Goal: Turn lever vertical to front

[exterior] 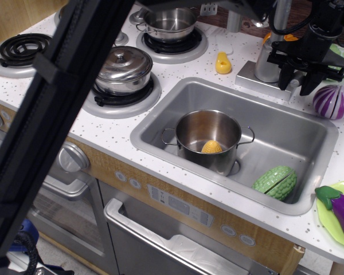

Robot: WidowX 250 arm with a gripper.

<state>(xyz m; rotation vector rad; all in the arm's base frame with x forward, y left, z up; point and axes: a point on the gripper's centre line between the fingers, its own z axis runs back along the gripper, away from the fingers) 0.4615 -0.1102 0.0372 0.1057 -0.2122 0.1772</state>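
Inside the sink [309, 123], steel pot [209, 140] holding yellow corn [211, 148], green gourd [274, 182] beside, end effector [298, 86] fingers spread, empty.

Faucet body [268, 63] beside hand [297, 85]

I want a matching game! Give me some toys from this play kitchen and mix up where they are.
Things:
1. yellow corn
2. bumpy green vegetable
3. purple eggplant
4. lidded pot

Places:
A. on the green plate
B. on a stove burner
C. inside the open pot in the sink
D. on the sink floor, beside that pot

Pairs: 1-C, 2-D, 3-A, 4-B
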